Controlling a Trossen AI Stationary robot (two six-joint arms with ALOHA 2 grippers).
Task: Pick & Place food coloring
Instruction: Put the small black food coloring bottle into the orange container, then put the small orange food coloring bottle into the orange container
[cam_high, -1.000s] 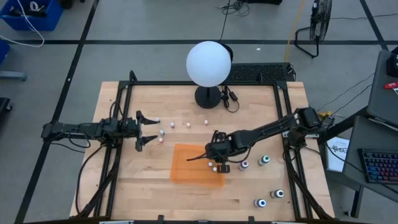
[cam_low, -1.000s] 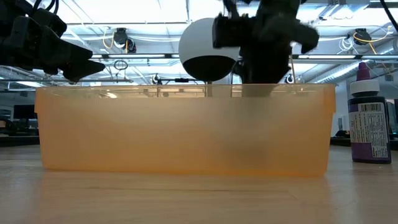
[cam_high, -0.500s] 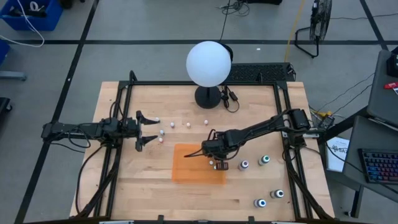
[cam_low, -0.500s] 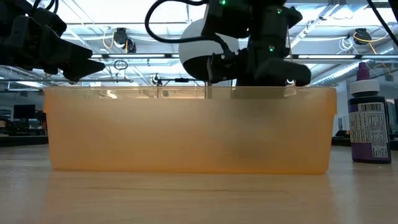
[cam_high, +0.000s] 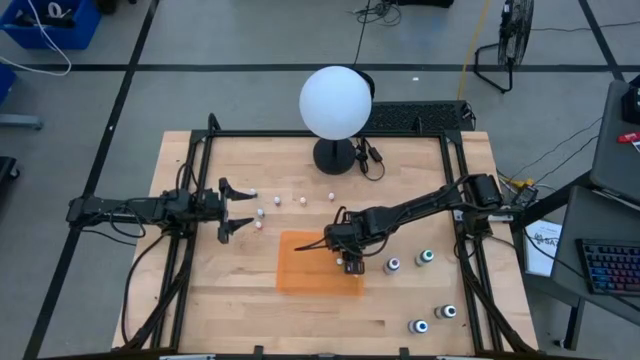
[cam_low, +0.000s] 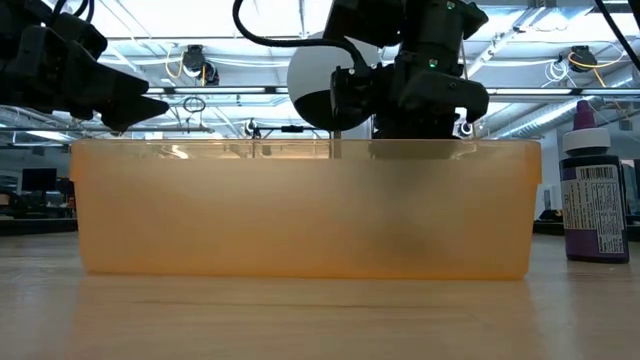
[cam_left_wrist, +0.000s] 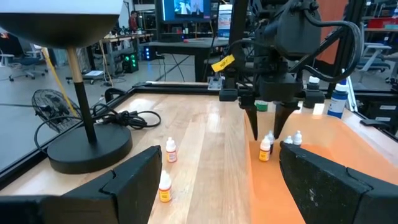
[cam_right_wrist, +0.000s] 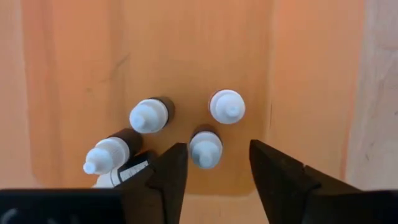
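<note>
Bottles of food coloring (cam_right_wrist: 206, 148) look feather-light, hard and tippy, so you'd take one around its dark body below the white cap. Several stand in the orange tray (cam_high: 300, 262) near the table's front edge; more lie scattered toward the back and the right edge. Your right gripper (cam_right_wrist: 213, 163) hangs above the tray's right end, fingers spread, holding nothing. Your left gripper (cam_high: 236, 209) waits spread and empty near the left edge.
</note>
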